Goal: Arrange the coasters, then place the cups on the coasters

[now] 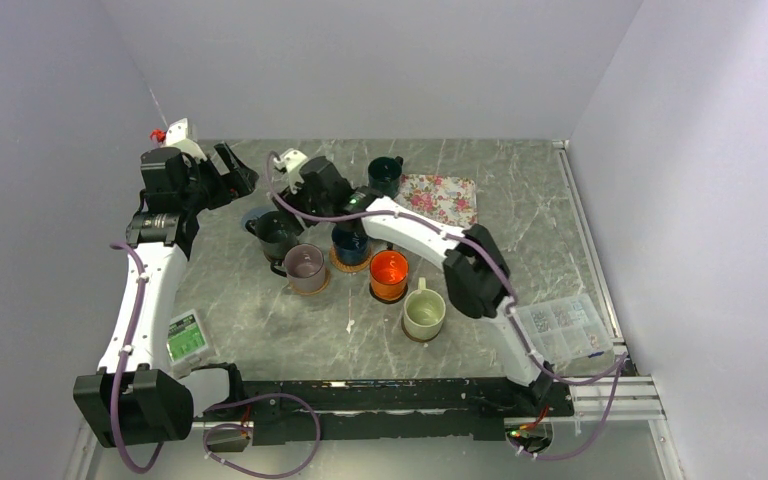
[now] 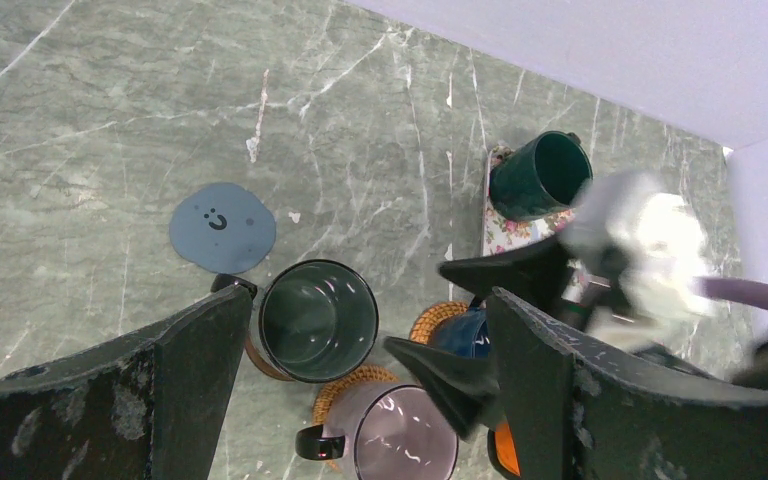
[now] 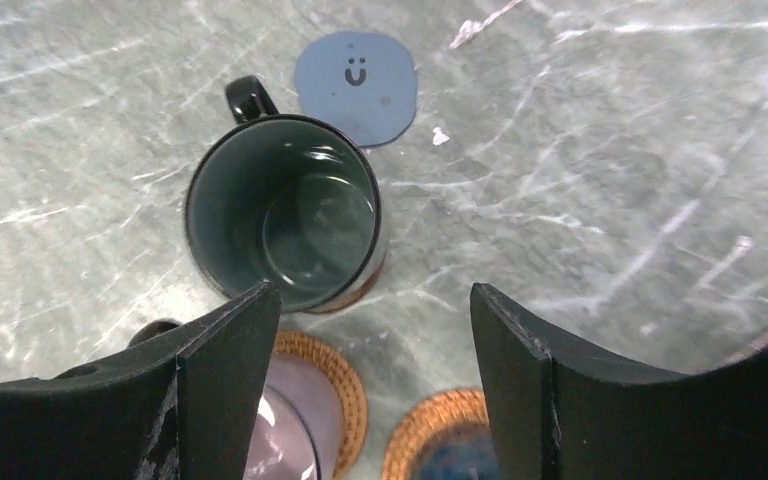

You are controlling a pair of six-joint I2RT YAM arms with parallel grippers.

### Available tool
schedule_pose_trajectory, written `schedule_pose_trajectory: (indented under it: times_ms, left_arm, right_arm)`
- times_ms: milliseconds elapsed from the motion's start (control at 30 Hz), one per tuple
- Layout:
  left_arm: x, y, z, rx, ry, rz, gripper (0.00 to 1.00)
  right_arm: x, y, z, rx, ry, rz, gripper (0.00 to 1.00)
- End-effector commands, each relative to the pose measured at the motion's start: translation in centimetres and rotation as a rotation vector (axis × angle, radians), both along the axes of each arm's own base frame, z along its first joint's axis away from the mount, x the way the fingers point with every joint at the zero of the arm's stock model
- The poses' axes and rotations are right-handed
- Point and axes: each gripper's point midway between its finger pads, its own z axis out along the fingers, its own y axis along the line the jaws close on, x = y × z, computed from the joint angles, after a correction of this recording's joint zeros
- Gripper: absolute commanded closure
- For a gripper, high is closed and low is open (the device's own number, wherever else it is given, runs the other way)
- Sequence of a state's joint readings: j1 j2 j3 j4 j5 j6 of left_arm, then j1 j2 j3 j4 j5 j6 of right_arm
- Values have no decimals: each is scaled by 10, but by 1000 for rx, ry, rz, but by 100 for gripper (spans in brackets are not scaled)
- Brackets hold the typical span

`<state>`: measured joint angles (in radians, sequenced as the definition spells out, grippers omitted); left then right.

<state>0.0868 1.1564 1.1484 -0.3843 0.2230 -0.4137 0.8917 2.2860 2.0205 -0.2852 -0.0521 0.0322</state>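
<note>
Five cups stand on coasters mid-table: dark grey (image 1: 278,232) on a dark brown disc (image 3: 363,292), mauve (image 1: 305,268) and navy (image 1: 350,243) on tan woven ones (image 3: 337,378), orange (image 1: 389,275) and cream (image 1: 424,314). The dark green cup (image 1: 385,175) stands at the floral mat's (image 1: 445,200) corner. A grey-blue coaster (image 2: 222,227) lies bare beyond the dark grey cup (image 2: 318,320). My right gripper (image 3: 375,350) hangs open above and just behind the dark grey cup, holding nothing. The left gripper (image 2: 365,400) hovers open above the cluster, empty.
A clear plastic parts box (image 1: 560,325) sits at the table's right front. A small green-and-white box (image 1: 188,338) lies at the left front beside the left arm. Walls close in the table on three sides.
</note>
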Motion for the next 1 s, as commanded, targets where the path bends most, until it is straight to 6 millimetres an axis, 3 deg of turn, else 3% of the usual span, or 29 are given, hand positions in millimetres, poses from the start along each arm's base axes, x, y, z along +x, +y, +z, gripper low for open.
schedule_pose_trajectory:
  times_ms: [0,200,300,400,567,733,800,833,967]
  left_arm:
    - [3,-4,8,-3,-37,-11,6]
    - [4,-29,-2,35,-18,-79,6]
    - [4,-54,-6,43,-24,-164,6]
    - [5,-83,-10,54,-35,-267,6]
    - [15,-144,-25,35,27,-485,10]
    - [39,-198,-26,81,27,-628,12]
    - [51,-216,-35,99,35,-684,12]
    - [60,-226,-32,96,15,-720,12]
    - [87,-260,-51,158,-15,-898,14]
  right_arm:
    - [4,-27,119,168,-203,-66,26]
    - [16,-111,127,165,-184,-226,25]
    - [23,-163,127,197,-136,-332,25]
    - [28,-217,123,240,-95,-434,25]
    - [11,-292,115,297,-80,-547,25]
    - [-18,-345,109,440,-46,-558,23]
    - [-27,-360,111,462,-61,-565,23]
    - [-31,-367,109,459,-64,-570,23]
    - [-48,-384,103,437,-80,-586,23]
